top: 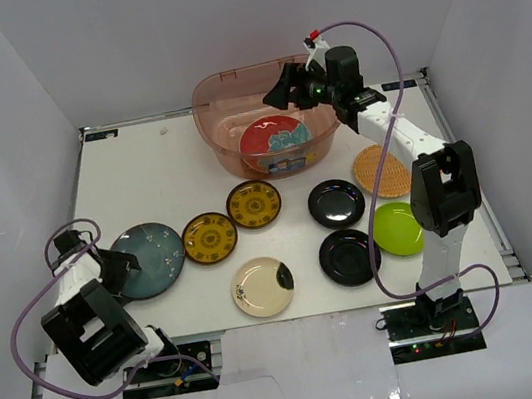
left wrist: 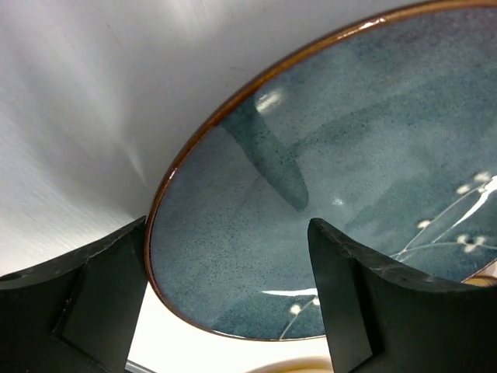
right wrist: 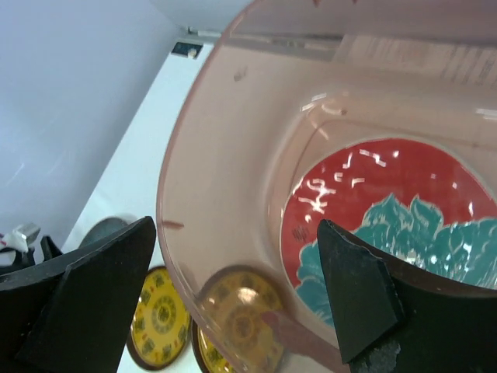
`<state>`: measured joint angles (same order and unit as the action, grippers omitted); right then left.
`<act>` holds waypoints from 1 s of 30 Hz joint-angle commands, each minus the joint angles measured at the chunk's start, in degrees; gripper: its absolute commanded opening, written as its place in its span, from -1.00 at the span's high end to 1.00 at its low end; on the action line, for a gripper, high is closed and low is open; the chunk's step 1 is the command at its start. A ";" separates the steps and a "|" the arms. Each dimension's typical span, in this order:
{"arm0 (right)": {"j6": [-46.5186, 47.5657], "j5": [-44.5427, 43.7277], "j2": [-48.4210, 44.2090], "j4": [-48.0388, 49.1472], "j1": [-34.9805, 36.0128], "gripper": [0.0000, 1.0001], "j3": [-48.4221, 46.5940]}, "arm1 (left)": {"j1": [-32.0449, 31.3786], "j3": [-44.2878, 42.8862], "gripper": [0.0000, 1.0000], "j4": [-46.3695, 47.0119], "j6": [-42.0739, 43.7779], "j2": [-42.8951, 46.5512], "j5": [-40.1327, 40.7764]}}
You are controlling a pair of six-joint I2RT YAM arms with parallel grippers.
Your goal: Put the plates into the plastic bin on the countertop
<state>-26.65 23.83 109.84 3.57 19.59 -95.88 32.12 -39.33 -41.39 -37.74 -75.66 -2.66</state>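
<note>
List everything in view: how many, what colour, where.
plastic bin: one, pinkish, far centre
red plate: one, red and teal, in bin
blue-grey plate: one, blue-grey, near left
patterned plates: two, yellow, front of bin
cream plate: one, cream and black, near centre
black plates: two, black, right of centre
green plate: one, lime, near right
woven plate: one, orange-tan, right of bin
left tool: one, black, open at blue-grey plate
right tool: one, black, open above bin

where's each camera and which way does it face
Top external: above and behind, looking down on the countertop; both arms show.
Left wrist: low beside the blue-grey plate, facing across it; left end effector shows, open.
Right wrist: over the plastic bin, facing the red plate; right end effector shows, open.
Shared by top and right wrist: the red plate.
</note>
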 commanded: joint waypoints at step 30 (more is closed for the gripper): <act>0.99 -4.85 -28.01 8.03 18.90 -0.86 40.50 | 5.32 26.14 -0.44 37.95 -19.30 2.10 -14.04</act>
<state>-26.13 20.78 84.64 8.75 37.91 -56.16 37.04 -18.76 0.30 -58.00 -69.93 -24.05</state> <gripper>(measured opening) 0.928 0.694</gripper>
